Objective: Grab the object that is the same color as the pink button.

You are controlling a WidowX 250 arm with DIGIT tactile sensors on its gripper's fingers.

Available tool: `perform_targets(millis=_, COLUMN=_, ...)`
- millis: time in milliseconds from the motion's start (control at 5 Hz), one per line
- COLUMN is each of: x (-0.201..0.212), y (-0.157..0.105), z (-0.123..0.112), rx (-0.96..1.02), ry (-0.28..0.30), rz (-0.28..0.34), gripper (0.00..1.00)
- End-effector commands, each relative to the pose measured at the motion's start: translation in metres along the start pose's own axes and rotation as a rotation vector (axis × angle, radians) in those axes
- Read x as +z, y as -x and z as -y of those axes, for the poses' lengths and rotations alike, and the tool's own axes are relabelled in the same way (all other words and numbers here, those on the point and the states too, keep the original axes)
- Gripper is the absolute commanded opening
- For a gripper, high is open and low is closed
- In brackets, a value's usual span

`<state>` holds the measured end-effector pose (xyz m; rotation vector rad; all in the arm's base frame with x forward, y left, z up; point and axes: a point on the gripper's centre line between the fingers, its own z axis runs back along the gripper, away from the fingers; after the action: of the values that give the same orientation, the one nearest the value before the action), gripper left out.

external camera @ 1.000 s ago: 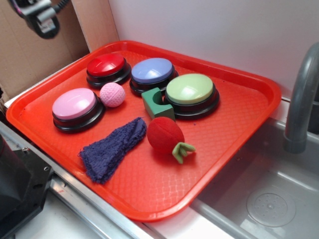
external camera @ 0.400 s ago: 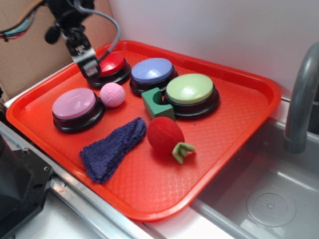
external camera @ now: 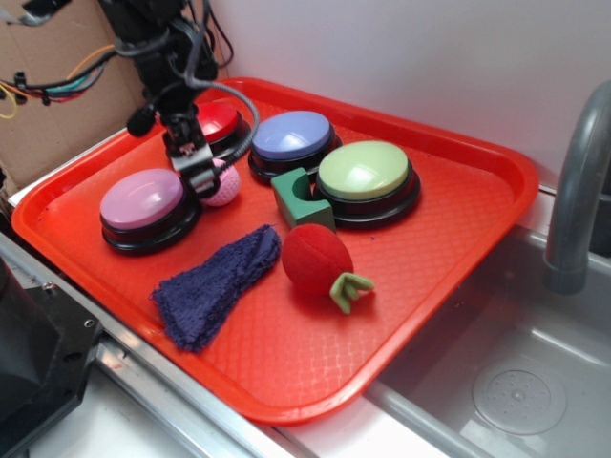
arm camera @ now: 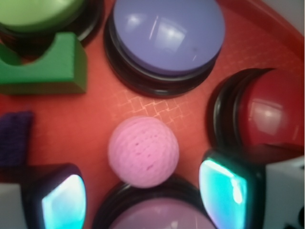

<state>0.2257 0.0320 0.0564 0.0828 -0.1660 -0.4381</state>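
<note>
— Where did the small pink ball (arm camera: 143,151) lie?
— On the red tray (external camera: 449,243), touching the pink button (external camera: 143,200) at the ball's 6 o'clock in the wrist view, with the blue button (arm camera: 167,36) at its 12 and the red button (arm camera: 267,112) at its 3.
— And the gripper (arm camera: 143,188)?
— Its jaws stood open, one finger on either side of the ball, gripping nothing.
— Anything else nearby?
— A green block (external camera: 301,197) against the green button (external camera: 365,172), a dark blue cloth (external camera: 215,286), and a red plush ball (external camera: 315,258) at the tray's middle.
</note>
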Motion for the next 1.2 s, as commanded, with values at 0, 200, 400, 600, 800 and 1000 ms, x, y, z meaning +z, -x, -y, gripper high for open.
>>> perform_targets(millis=0, x=-0.012, y=-0.005, z=0.001, rx=-0.008, ry=-0.012, rz=0.0, gripper=1.0)
perform_targets(millis=200, x=-0.021, y=-0.005, z=0.0, rx=0.01, ry=-0.01, rz=-0.03, gripper=1.0)
perform_targets(millis=400, x=-0.026, y=-0.008, z=-0.001, rx=0.006, ry=-0.022, rz=-0.063, gripper=0.12)
perform_targets(millis=600, x=-0.03, y=-0.01, z=0.001, rx=0.003, ry=-0.034, rz=-0.08, gripper=0.05)
perform_targets(millis=800, x=-0.027, y=-0.011, z=0.002, rx=0.015, ry=0.006, rz=-0.02, gripper=0.0)
perform_targets(millis=1000, x=-0.019, y=-0.014, z=0.002, rx=0.093, ry=0.012, rz=-0.052, gripper=0.0)
